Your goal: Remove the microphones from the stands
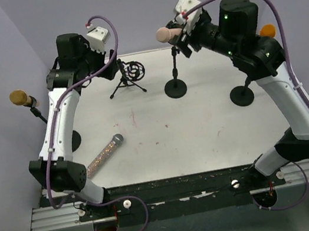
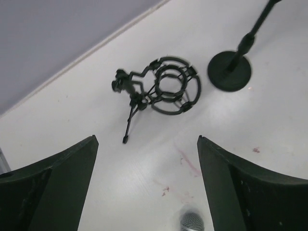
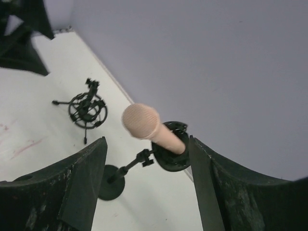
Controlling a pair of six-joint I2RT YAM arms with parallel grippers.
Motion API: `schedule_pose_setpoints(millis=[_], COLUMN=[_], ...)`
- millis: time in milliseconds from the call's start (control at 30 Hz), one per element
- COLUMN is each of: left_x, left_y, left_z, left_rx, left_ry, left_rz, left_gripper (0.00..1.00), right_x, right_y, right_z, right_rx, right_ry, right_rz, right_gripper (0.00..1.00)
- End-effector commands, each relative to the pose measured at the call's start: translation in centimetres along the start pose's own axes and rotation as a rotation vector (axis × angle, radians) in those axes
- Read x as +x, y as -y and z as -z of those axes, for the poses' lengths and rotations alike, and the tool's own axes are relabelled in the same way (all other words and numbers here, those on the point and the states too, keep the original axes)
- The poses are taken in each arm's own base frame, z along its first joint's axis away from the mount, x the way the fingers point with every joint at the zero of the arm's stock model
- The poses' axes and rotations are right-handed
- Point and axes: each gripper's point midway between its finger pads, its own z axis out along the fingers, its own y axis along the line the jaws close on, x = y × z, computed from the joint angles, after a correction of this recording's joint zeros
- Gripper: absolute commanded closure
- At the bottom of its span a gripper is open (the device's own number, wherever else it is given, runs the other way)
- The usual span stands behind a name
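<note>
A pink microphone (image 1: 165,33) sits tilted in the black clip (image 3: 172,153) of a stand with a round base (image 1: 175,88) at the back middle of the table. My right gripper (image 1: 178,38) is open just to the right of it. In the right wrist view the pink microphone (image 3: 147,126) lies between and just beyond my open fingers, untouched. My left gripper (image 1: 111,68) is open and empty above an empty black shock mount on a small tripod (image 1: 129,75), which also shows in the left wrist view (image 2: 168,86).
A glittery microphone (image 1: 104,154) lies flat on the table at the front left; its head shows in the left wrist view (image 2: 192,222). A gold microphone on a stand (image 1: 20,98) is at the left edge. An orange microphone (image 1: 267,30) stands at the right, with its base (image 1: 241,96).
</note>
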Motion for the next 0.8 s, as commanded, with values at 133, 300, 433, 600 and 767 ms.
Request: schedule_pose_setpoints(millis=[133, 300, 433, 600, 767], left_x=[-9.9, -12.1, -12.6, -13.2, -14.2], left_y=[11.1, 15.2, 16.9, 17.5, 17.8], left_z=[10.2, 11.3, 9.5, 6.5, 4.1], left_rx=[0.425, 0.521, 0.528, 0.473, 0.432], left_ry=[0.380, 0.470, 0.487, 0.530, 0.566], left_rz=[-0.012, -0.095, -0.140, -0.166, -0.192], left_gripper=[0.07, 0.01, 0.01, 0.01, 0.01], right_x=[2.2, 9.7, 13.9, 14.0, 15.9], right_y=[8.0, 10.8, 12.6, 9.8, 9.5], right_z=[-1.6, -1.3, -1.0, -1.0, -2.8], right_rx=[0.193, 0.204, 0.203, 0.086, 0.066], right_ry=[-0.051, -0.120, -0.156, -0.090, -0.129], right_rz=[-0.122, -0.226, -0.378, -0.291, -0.398], right_gripper=[0.25, 0.26, 0.28, 0.26, 0.22])
